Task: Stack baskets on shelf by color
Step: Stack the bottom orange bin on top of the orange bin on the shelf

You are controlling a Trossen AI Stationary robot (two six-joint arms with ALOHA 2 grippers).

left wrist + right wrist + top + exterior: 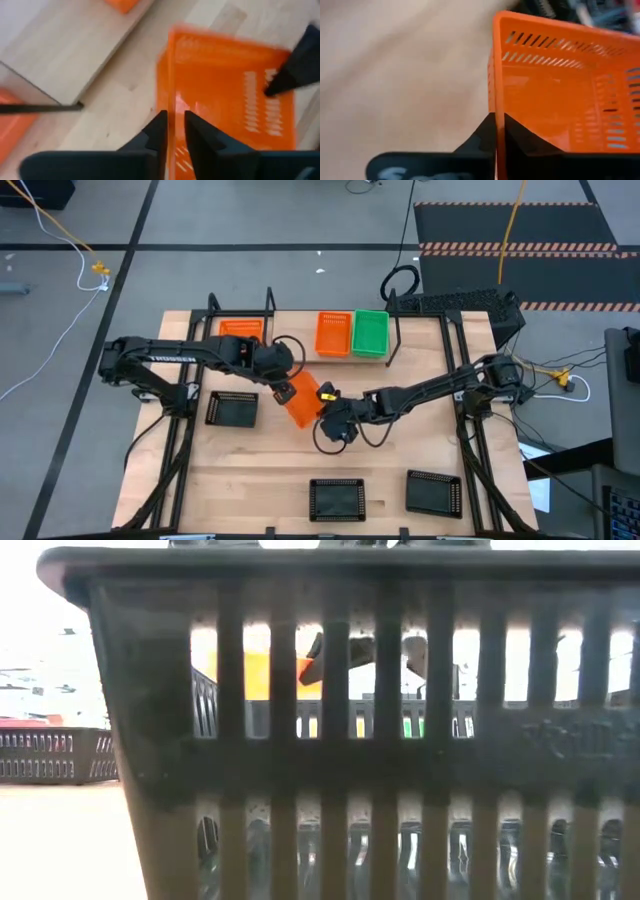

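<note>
An orange basket (300, 402) hangs tilted over the table's middle, between both grippers. My left gripper (285, 383) is opening at its far-left end, and my right gripper (330, 415) is shut on its near-right end. Through the mesh of a black basket close to the low camera, the same orange basket (265, 675) shows above the tabletop. The shelf (295, 325) runs along the far edge. An orange basket (240, 330) stands beside it, past its left end, and it carries another orange basket (333, 333) with a green basket (370, 333) beside it at its right. My left gripper is letting go of one side wall of the orange basket at its rim (172, 107), one finger inside and one outside, coming from above. The basket is lifted off the table and tilted. My right gripper pinches the opposite wall near a corner (497, 107), one finger inside and one outside.
Three black baskets sit on the tabletop: one left of centre (232, 408) and two near the front edge (337, 498) (433, 492). The front one fills the low view (380, 740). Black metal uprights (395, 330) frame the shelf.
</note>
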